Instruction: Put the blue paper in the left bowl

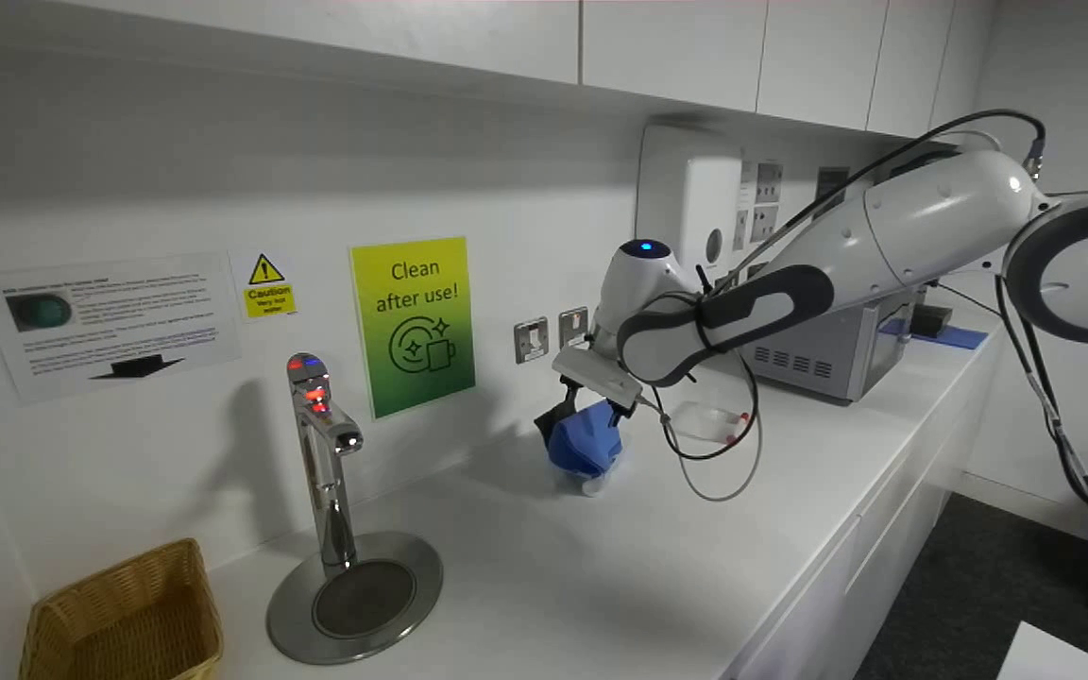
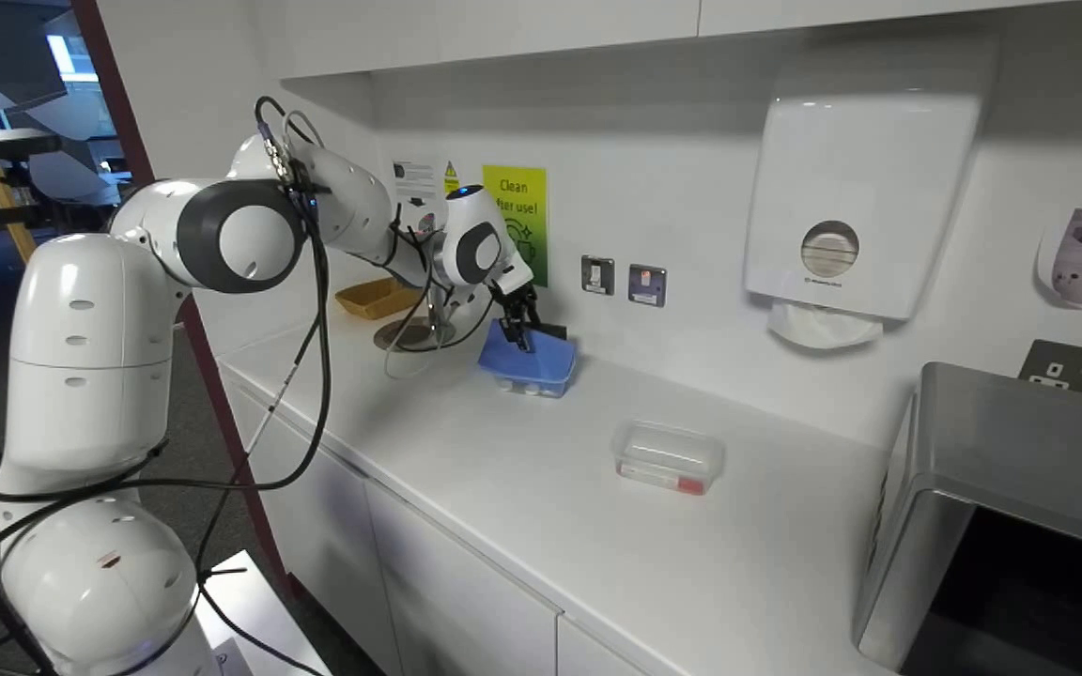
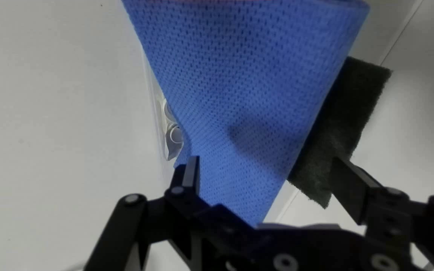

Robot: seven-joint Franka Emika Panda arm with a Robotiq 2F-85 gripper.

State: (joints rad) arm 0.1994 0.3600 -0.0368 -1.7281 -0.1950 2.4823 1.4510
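The blue paper (image 1: 586, 446) is a dotted, folded sheet. It lies over a clear plastic bowl (image 2: 533, 388) and covers most of it; it also fills the middle of the wrist view (image 3: 239, 94). White, round-ended items show at that bowl's edge in the wrist view. A dark felt-like piece (image 3: 343, 128) sticks out beside the paper on the wall side. A second clear bowl (image 2: 669, 451) with something red at one end stands apart on the counter. My gripper (image 3: 265, 162) is open, its fingers wide apart over the paper's near part and the dark piece. Whether the fingers touch either is unclear.
A chrome tap (image 1: 327, 463) with a round drain plate and a wicker basket (image 1: 128, 614) stand at one end of the white counter (image 2: 503, 469). A grey microwave (image 2: 1020, 451) stands at the other end. The wall runs close behind the covered bowl; cupboards hang above.
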